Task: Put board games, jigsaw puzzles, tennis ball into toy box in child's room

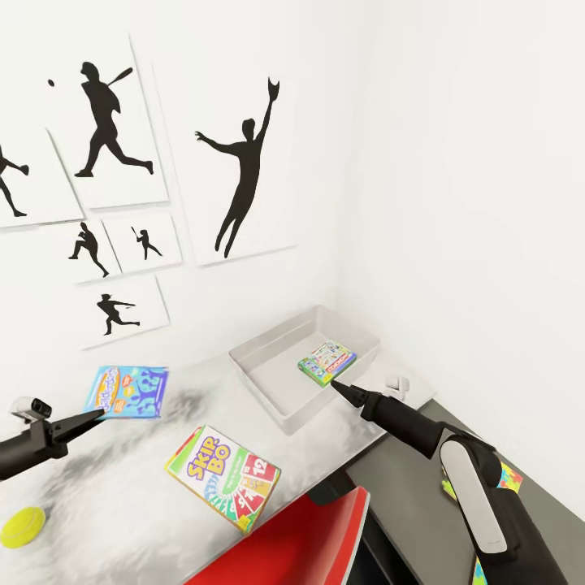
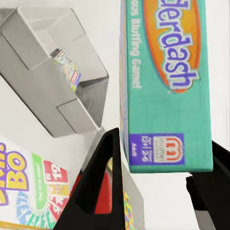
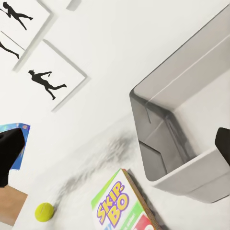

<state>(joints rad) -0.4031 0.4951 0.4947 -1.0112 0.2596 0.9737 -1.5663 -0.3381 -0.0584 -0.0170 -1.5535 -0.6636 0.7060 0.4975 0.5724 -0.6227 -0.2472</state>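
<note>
Nearest to me, the tennis ball point(image 1: 23, 526) lies at the near edge of the table point(image 1: 122, 504), and the Skip-Bo box point(image 1: 223, 478) lies flat a little further in. Above the table, the left gripper point(image 1: 96, 414) holds the blue board game point(image 1: 127, 392) in the air, clamped on one short end, so that the long axis of the box continues outward from the fingers. The toy box point(image 1: 268, 357) stands further back near the wall corner, toward the robot's right. The left arm must therefore carry its box that way. The right gripper point(image 1: 341, 388) is at the near rim of the toy box, beside the small greenish game point(image 1: 327, 361) inside; I cannot tell its opening.
</note>
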